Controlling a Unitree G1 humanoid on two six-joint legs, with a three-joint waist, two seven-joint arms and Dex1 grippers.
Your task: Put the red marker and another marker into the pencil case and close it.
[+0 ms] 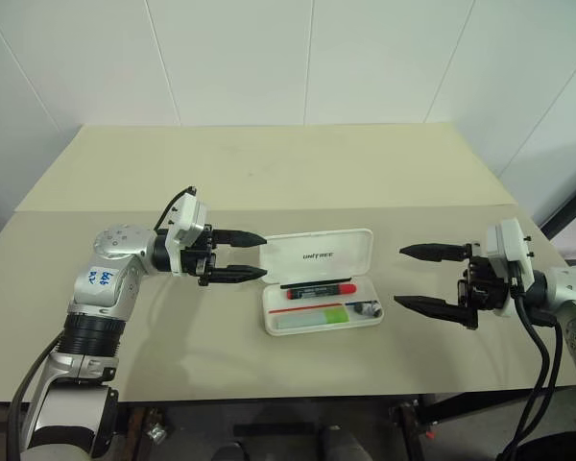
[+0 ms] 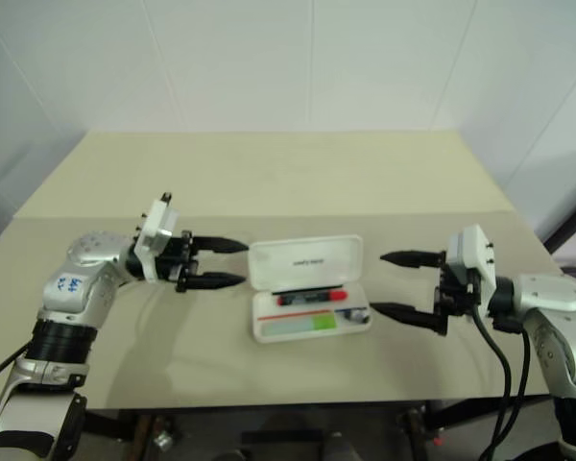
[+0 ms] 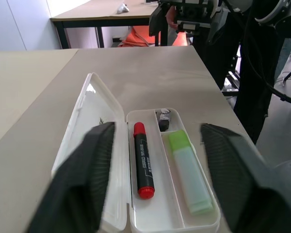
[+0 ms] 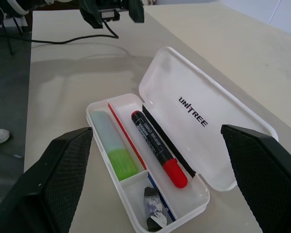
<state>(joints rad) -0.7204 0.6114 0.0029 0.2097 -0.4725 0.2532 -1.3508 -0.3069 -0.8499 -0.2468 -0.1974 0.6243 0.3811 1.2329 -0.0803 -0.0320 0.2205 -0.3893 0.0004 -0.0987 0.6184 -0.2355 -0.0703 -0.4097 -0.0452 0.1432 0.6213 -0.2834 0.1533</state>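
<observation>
On the beige tabletop point(image 1: 298, 173) between my two arms sits the white hard-plastic hinged pencil case point(image 1: 321, 280), its lid standing open toward the far side with the dark lettering showing. Both pens already lie in its tray: the slim black-barrelled red marker with its red cap point(image 1: 319, 289) in the compartment next to the hinge, and the chunky bright green highlighter point(image 1: 312, 315) in the near compartment, parallel to it, with a small dark object point(image 1: 365, 309) in the little end pocket. So I judge the loading done and only the closing left.

My left gripper point(image 1: 251, 255) hangs level just beside the case's left end, fingers parted and holding nothing, aimed at the lid edge; from there it looks placed to tip the lid down. My right gripper point(image 1: 419, 278) floats just beside the right end, jaws spread wide and empty, which keeps it clear of the swinging lid.
</observation>
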